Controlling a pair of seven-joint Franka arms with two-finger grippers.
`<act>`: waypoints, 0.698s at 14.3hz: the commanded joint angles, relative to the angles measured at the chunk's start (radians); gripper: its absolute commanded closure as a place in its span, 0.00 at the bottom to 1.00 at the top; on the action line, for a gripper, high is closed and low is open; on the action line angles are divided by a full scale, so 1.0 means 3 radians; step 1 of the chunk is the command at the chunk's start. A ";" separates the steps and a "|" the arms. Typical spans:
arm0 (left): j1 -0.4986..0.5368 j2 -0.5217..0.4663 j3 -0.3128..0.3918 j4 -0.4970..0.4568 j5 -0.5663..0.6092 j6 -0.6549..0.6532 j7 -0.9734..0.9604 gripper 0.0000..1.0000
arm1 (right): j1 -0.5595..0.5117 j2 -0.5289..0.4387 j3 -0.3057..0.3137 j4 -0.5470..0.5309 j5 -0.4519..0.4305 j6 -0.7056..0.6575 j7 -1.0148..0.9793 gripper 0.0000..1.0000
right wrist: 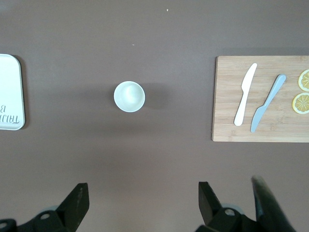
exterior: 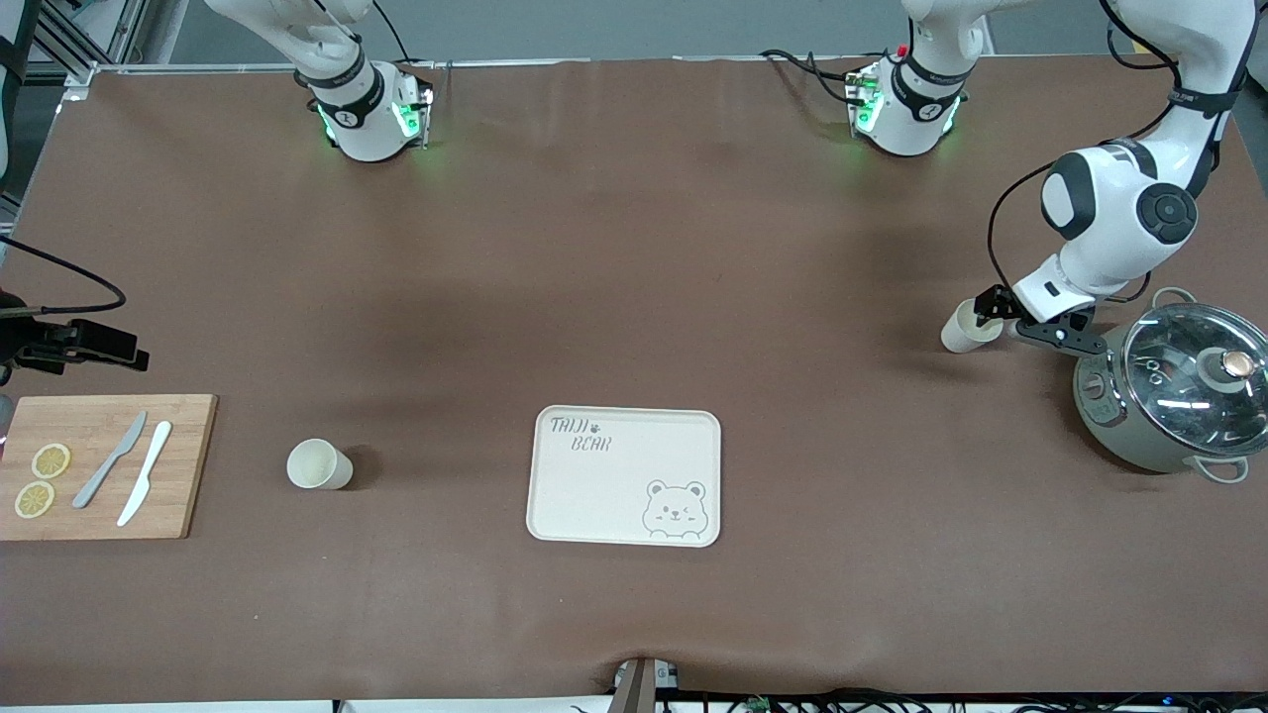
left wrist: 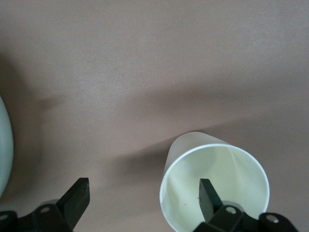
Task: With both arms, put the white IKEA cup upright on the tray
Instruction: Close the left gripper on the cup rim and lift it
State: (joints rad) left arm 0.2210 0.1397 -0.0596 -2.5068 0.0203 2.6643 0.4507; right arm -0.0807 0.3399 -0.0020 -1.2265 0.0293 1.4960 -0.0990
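At the frame's lower corner by the right arm's end, a cutting board is carrying two knives and lemon slices. Just above it at the frame's edge, the right gripper is hanging high over the table with its fingers spread and nothing between them.

One white cup is standing upright, mouth up, in the lower part of the frame between the board and the tray. The tray is lying bare at lower centre. If the right gripper is dropping off-centre, a finger could strike the rim and topple this cup toward the board or roll it away.

Toward the left arm's end, at mid-height of the frame, the second white cup is sitting just beside a glass-lidded pot. The left gripper is down at it, released. One finger is reaching inside the mouth and the other is well clear of the wall.

Closing here would be pinching only one thin wall. The cup could be dragged sideways, tilt in the grip, or slip out on the lift. The pot is crowding the wrist, so a swing could be nudging it. With both arms heading for one small tray, they could also be meeting over it.
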 commanded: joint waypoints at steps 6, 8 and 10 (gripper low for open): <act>0.0122 -0.0061 -0.0021 -0.0213 -0.0068 0.0291 0.0093 1.00 | -0.0028 -0.0034 0.0032 -0.0033 -0.0052 -0.0017 0.0038 0.00; 0.0143 -0.0051 -0.0021 -0.0275 -0.0068 0.0445 0.0088 1.00 | -0.0028 -0.0034 0.0032 -0.0033 -0.0052 -0.0017 0.0038 0.00; 0.0143 -0.0057 -0.0021 -0.0280 -0.0073 0.0446 0.0067 1.00 | -0.0028 -0.0034 0.0032 -0.0033 -0.0047 -0.0012 0.0044 0.00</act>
State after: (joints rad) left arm 0.2570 0.1413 -0.0595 -2.5709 0.0203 2.7769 0.4510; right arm -0.0808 0.3399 -0.0020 -1.2266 0.0293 1.4959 -0.0990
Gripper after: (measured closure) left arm 0.617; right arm 0.000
